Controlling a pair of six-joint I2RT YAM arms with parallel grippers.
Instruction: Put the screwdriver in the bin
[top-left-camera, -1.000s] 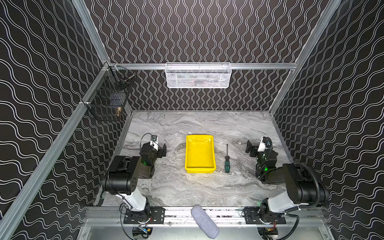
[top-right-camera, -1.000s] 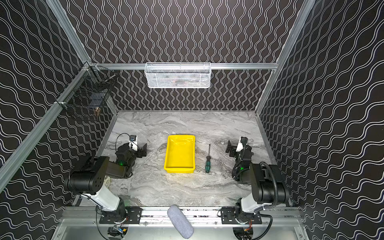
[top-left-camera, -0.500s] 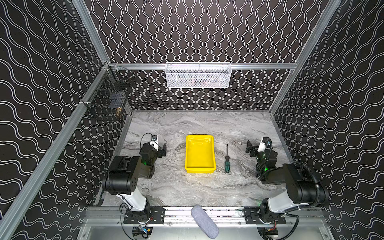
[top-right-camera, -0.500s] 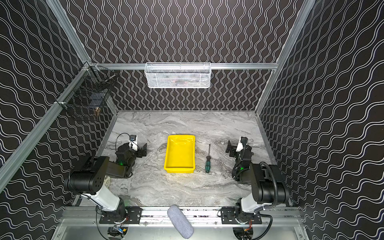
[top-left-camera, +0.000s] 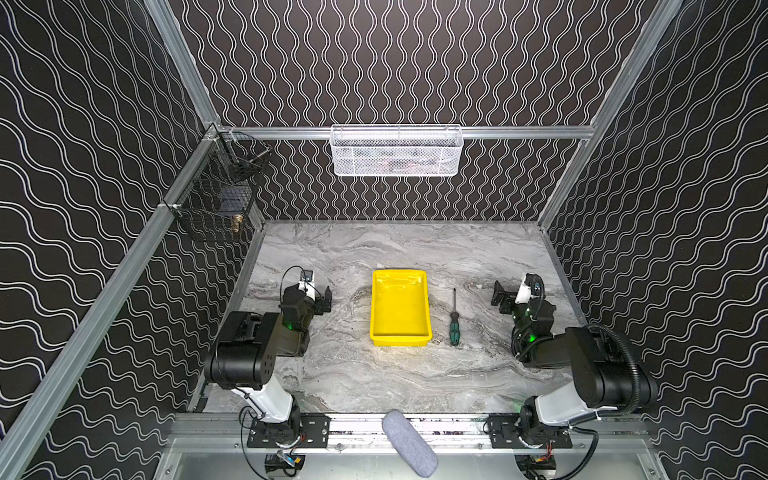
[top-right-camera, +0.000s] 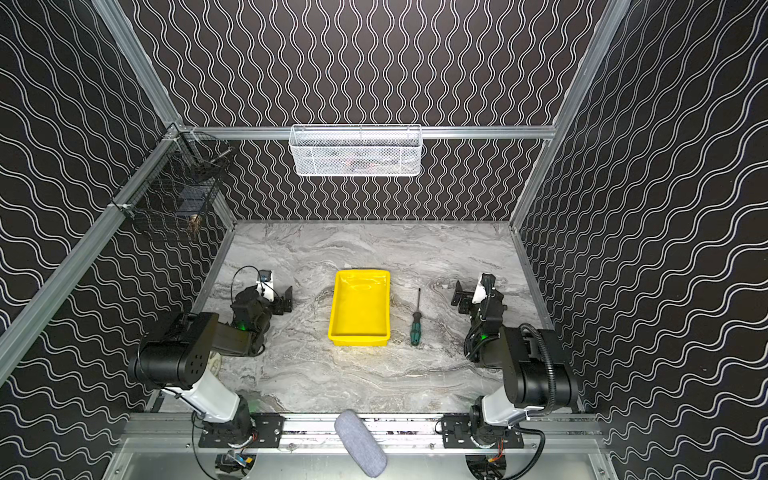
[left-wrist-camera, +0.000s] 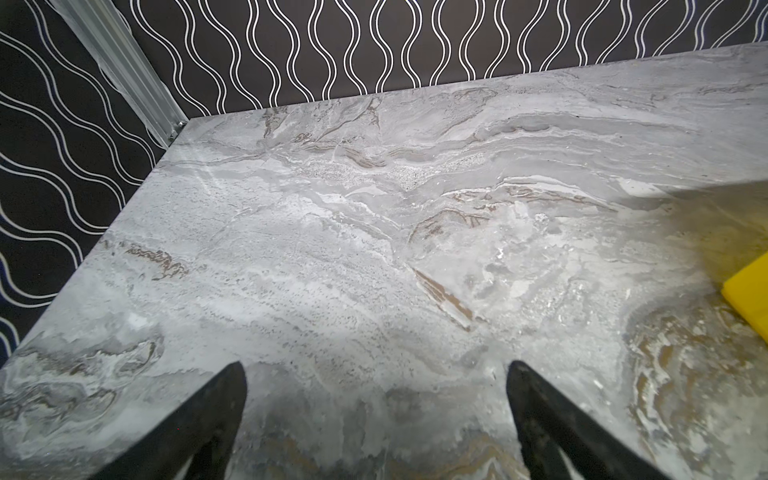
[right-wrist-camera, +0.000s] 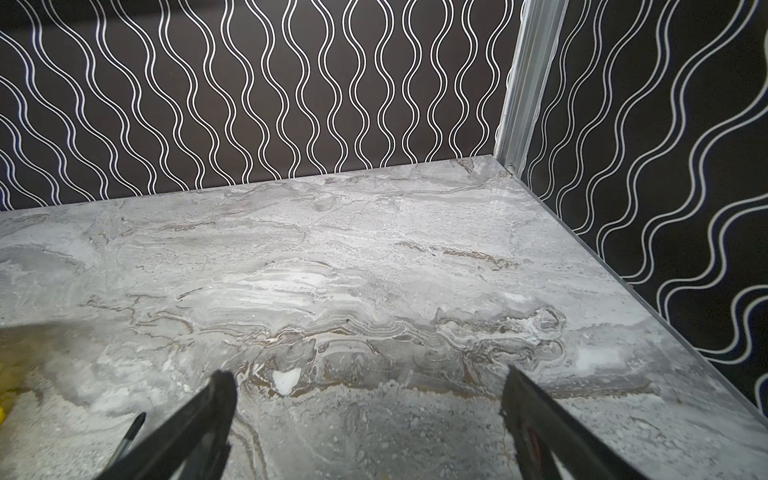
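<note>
Nearest me, both arms sit folded low on the marble table (top-left-camera: 374, 374), one each side. My right gripper (top-left-camera: 502, 297) is spread wide w/ nothing in it; the right wrist view shows only bare table between the fingers. My left gripper (top-left-camera: 325, 300) is likewise agape & empty.

The screwdriver (top-left-camera: 454, 320) lies flat between my right gripper & the bin (top-left-camera: 400, 341). It's just beside the bin's right wall, not touching, w/ the green handle toward me & the shaft pointing at the back wall. The bin looks empty.

So this is step 1, I'd say: the reach isn't begun yet. The next move prob. calls for:
- my right arm swinging in over the handle
- fingers turned across it
- dropping low enough to pinch a thin thing lying flat
- then a lift clear over the rim

Far back, the white mesh basket (top-left-camera: 397, 151) & the black wire basket (top-left-camera: 216, 195) hang on the frame, not my biz.
</note>
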